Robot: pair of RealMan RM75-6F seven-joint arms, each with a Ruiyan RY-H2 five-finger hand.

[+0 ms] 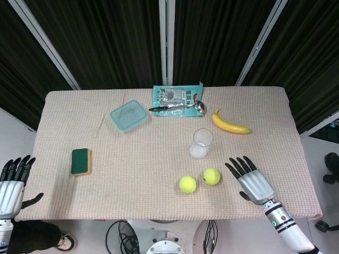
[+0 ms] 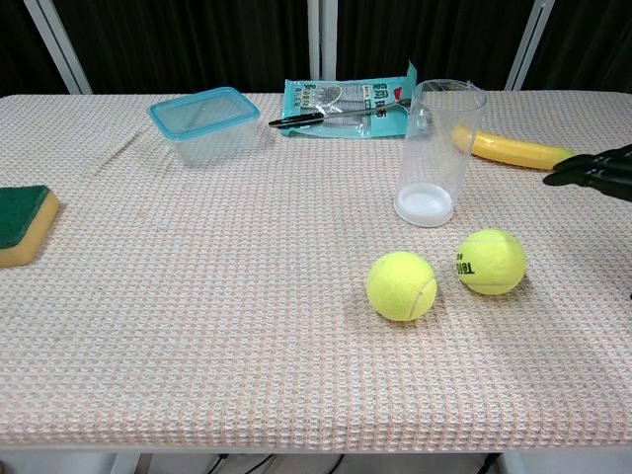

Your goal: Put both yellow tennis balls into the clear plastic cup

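Two yellow tennis balls lie side by side near the table's front edge, one (image 1: pixel 187 184) (image 2: pixel 401 285) on the left and one (image 1: pixel 211 176) (image 2: pixel 491 262) on the right. The clear plastic cup (image 1: pixel 202 143) (image 2: pixel 434 153) stands upright just behind them, with nothing in it. My right hand (image 1: pixel 251 179) (image 2: pixel 596 170) hovers over the table to the right of the balls, fingers spread and holding nothing. My left hand (image 1: pixel 12 182) stays off the table's front left corner, fingers apart and holding nothing.
A banana (image 1: pixel 230 123) lies right of the cup. A teal packet (image 1: pixel 177 96) with a metal ladle (image 1: pixel 180 107) on it sits at the back. A blue-rimmed container (image 1: pixel 128 115) is back left and a green-and-yellow sponge (image 1: pixel 80 161) is at the left.
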